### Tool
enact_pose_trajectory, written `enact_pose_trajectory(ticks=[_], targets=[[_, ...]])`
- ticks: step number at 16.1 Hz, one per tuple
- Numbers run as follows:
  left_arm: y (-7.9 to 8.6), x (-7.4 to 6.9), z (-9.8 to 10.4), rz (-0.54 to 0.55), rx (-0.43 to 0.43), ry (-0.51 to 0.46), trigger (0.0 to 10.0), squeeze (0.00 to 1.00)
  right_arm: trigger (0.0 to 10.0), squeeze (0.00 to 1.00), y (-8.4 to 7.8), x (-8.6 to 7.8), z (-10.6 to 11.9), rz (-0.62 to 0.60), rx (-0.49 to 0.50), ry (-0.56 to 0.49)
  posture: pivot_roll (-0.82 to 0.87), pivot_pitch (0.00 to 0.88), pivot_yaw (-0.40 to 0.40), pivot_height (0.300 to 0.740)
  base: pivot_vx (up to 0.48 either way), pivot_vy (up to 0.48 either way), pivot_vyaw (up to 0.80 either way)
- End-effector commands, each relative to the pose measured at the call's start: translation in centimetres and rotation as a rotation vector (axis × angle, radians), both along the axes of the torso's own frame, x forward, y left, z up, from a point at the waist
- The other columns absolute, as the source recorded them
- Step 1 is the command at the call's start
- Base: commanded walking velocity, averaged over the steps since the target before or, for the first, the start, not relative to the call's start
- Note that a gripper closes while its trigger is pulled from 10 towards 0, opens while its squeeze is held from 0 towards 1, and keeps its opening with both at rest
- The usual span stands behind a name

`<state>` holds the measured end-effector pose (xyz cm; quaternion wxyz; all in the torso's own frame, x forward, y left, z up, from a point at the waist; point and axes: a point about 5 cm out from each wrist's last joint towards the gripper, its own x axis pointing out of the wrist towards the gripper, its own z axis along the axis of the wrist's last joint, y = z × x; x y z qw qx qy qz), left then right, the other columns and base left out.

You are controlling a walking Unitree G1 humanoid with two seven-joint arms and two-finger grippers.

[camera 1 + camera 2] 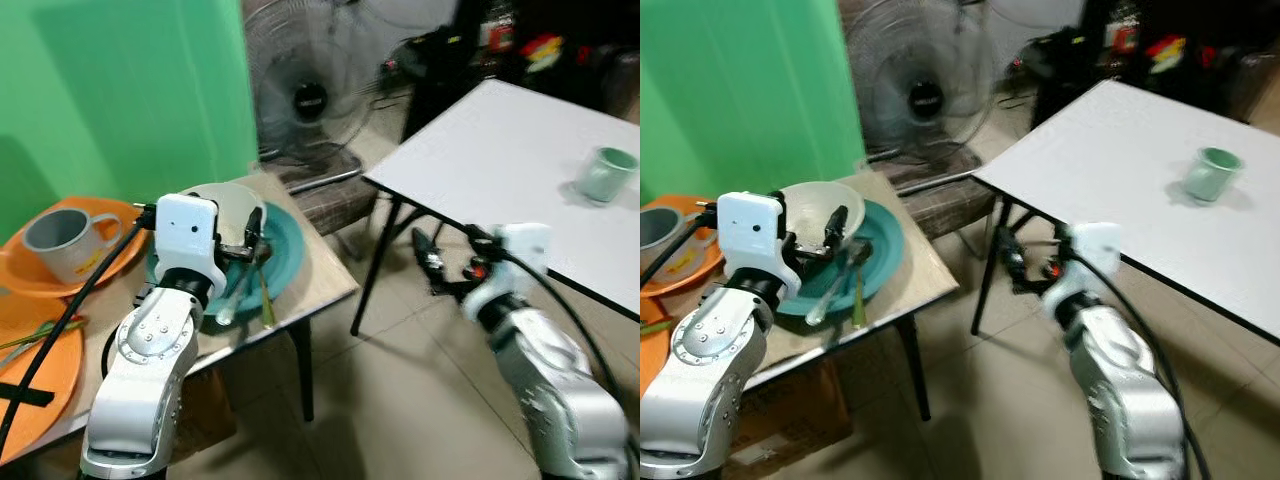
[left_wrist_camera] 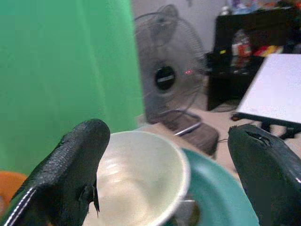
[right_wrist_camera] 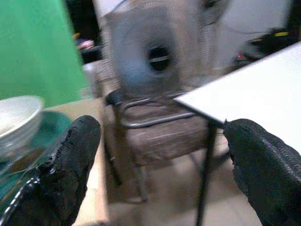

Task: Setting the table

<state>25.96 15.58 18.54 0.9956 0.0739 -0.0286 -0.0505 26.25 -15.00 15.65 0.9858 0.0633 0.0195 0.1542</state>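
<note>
Fan [image 1: 308,98]: standing on the floor behind the chair.
Chair [image 1: 335,200]: brown seat, metal frame.
Wall [image 1: 120,90]: green.
Floor [image 1: 400,390]: pale tiles.

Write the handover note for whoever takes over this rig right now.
Left gripper: jaws open, hovering at the white bowl, holding nothing.
Right gripper: jaws open, empty, below the white table edge.
Bowl sits on the teal plate with a spoon on the side table; grey mug on an orange plate.
Done: green cup on the white table.
Left: bowl, plate, cutlery to move.
</note>
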Motion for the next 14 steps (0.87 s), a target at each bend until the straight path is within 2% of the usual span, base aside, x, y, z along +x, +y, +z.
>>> enact_pose_trajectory(ticks=[1,2,6,7,9,10,14], targets=[[0.3,0.0,0.1,0.017,0.014,-0.009,10.0,0.0,10.0,0.0,0.3,0.1,0.2,0.024,-0.025,-0.012,-0.05,0.0,-0.009,0.74,0.352,0.0,0.0],[0.3,0.0,0.4,0.016,0.02,-0.022,10.0,0.0,10.0,0.0,0.6,0.5,0.5,0.038,-0.049,-0.026,-0.04,0.0,-0.012,0.74,0.364,0.0,0.8],[0.1,0.0,1.0,0.007,0.037,-0.043,10.0,0.0,10.0,0.0,0.8,1.0,0.7,0.073,-0.043,-0.039,-0.03,0.0,-0.015,0.74,0.367,0.0,0.8],[0.2,0.0,1.1,0.018,0.032,-0.051,10.0,0.0,10.0,0.0,0.9,1.1,0.8,0.104,-0.035,-0.039,-0.03,0.0,-0.014,0.74,0.0,0.0,0.8],[0.2,0.1,1.0,0.021,0.039,-0.05,10.0,0.0,10.0,0.0,0.9,1.4,0.7,0.122,-0.015,-0.022,-0.03,0.0,-0.014,0.74,0.0,0.0,0.0],[0.5,0.3,1.1,0.044,0.058,-0.046,10.0,0.0,10.0,0.0,1.0,1.9,1.1,0.119,-0.056,-0.047,-0.02,0.0,-0.014,0.74,0.0,0.0,0.0],[0.3,0.4,1.2,0.043,0.067,-0.055,10.0,0.0,10.0,0.0,1.6,2.3,0.9,0.128,-0.06,-0.04,-0.02,0.0,-0.016,0.74,0.0,-0.48,0.8]])
